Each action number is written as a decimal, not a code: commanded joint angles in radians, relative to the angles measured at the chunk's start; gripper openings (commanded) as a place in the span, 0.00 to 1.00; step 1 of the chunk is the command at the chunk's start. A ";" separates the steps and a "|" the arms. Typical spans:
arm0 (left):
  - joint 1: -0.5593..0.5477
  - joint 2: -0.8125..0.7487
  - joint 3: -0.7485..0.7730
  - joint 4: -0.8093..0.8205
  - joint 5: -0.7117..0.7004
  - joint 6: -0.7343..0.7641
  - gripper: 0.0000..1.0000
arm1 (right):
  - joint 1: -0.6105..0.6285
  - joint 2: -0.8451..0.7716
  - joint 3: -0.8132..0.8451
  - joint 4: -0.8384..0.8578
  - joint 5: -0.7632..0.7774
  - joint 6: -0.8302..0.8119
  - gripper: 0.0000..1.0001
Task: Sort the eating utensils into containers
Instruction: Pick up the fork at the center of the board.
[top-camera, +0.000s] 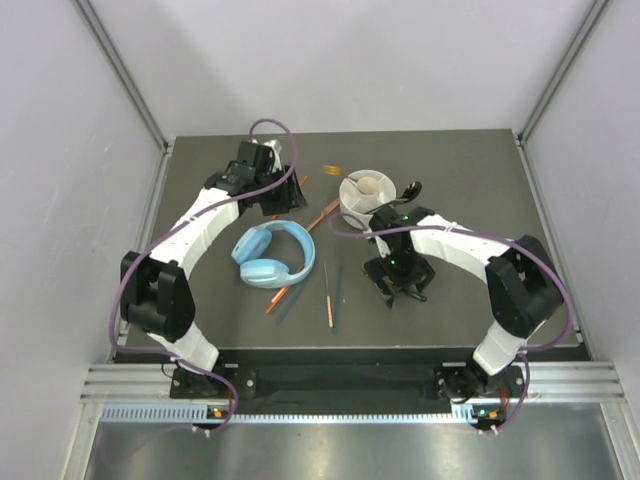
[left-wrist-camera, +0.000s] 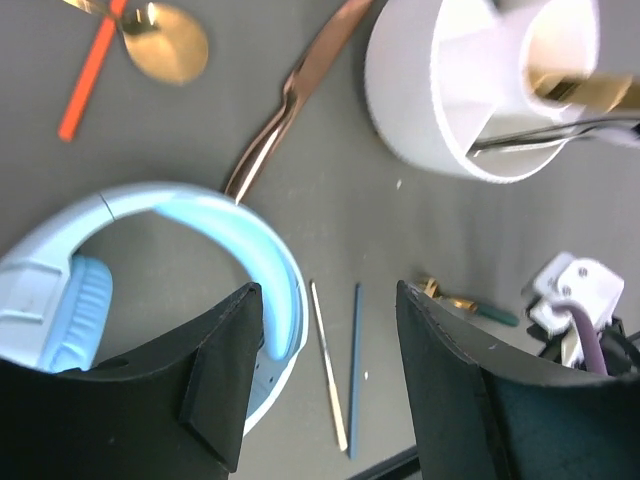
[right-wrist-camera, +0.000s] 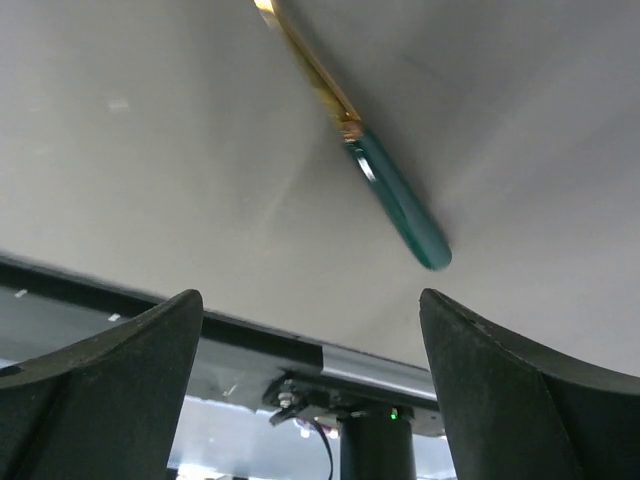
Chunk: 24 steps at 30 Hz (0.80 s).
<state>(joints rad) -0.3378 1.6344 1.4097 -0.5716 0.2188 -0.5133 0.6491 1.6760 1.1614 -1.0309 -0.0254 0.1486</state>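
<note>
Right gripper (right-wrist-camera: 308, 305): I am hovering it low over the table (right-wrist-camera: 150, 150) with the jaws spread wide, gripping nothing.
Utensil at hand: the teal-handled utensil (right-wrist-camera: 395, 205) is lying flat on the table just ahead of my right fingers, apart from both.
Its axis: in the right wrist view it is running on a diagonal, gold end pointing upper left and teal handle tip lower right. That puts it slantwise to the jaw gap, not square across it.
Left gripper (left-wrist-camera: 327, 295): I am holding it open and empty high over the table just beyond the headphones (left-wrist-camera: 200, 220).
Done so far: the white divided holder (left-wrist-camera: 410, 100) is carrying a gold handle (left-wrist-camera: 590, 92) and some silver pieces (left-wrist-camera: 540, 135) in its compartments.
Left to do: a bronze utensil (left-wrist-camera: 290, 100), a gold spoon (left-wrist-camera: 165, 45), an orange chopstick (left-wrist-camera: 88, 75), the two thin chopsticks and the teal-handled utensil are lying loose on the table. I am judging the sort less than half done.
</note>
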 joint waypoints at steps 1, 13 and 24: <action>-0.009 -0.018 -0.038 0.007 0.001 -0.001 0.61 | -0.042 -0.010 -0.051 0.133 0.008 0.034 0.90; -0.009 -0.034 -0.037 -0.022 -0.036 -0.010 0.61 | -0.055 0.114 -0.011 0.180 0.018 -0.049 0.92; -0.009 -0.027 -0.049 -0.014 -0.033 -0.017 0.60 | -0.058 0.070 -0.068 0.177 0.004 -0.023 0.63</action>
<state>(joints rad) -0.3450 1.6344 1.3605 -0.5919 0.1909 -0.5251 0.5957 1.7847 1.1179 -0.8692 -0.0051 0.1131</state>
